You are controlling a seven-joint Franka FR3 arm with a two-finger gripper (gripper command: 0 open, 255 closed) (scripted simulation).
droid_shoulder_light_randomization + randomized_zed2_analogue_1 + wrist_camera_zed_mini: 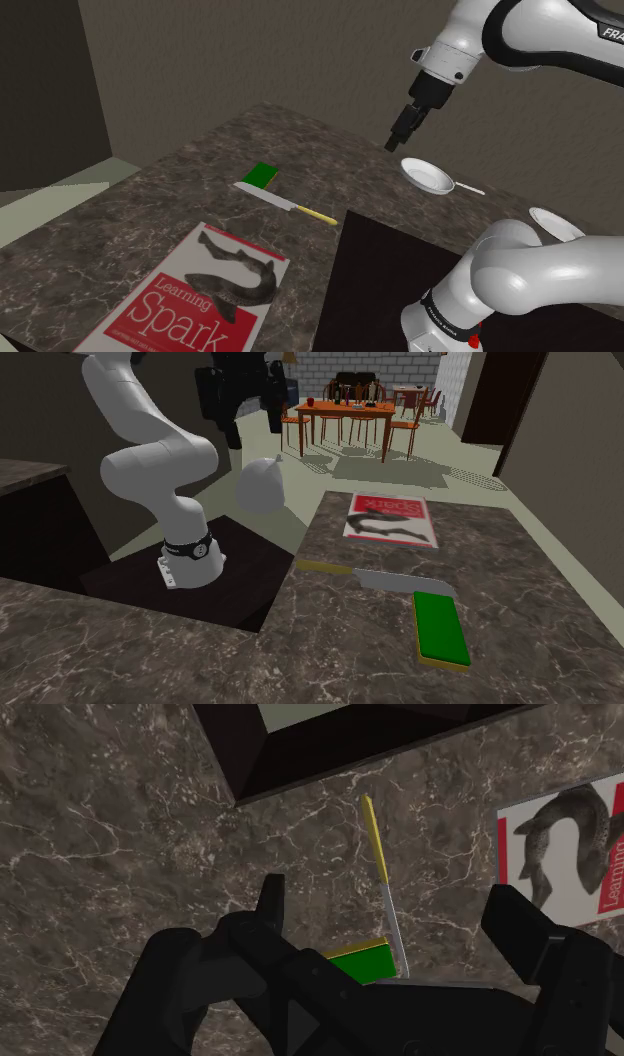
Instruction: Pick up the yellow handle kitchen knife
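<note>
- The claw (pixel 395 909) is nearest the wrist camera, its two black fingers (pixel 272 909) standing apart and clasping nothing.
- The knife (pixel 383 879) lies flat on the dark marbled counter (pixel 120 834), below and ahead of the claw and well apart from it. In the wrist view it sits in line with the gap between the fingers, its yellow handle pointing away from them.
- A green block (pixel 362 962) with a yellow edge lies just beside the blade end, the end closer to the claw.
- A red-and-white book (pixel 565 854) lies off to one side of the claw, apart from the knife.
- Judged from this, nothing of the pick is done: the claw hangs high over the counter and the knife is untouched.
- Left to do: descend, bracket the knife, close on it, then lift.
</note>
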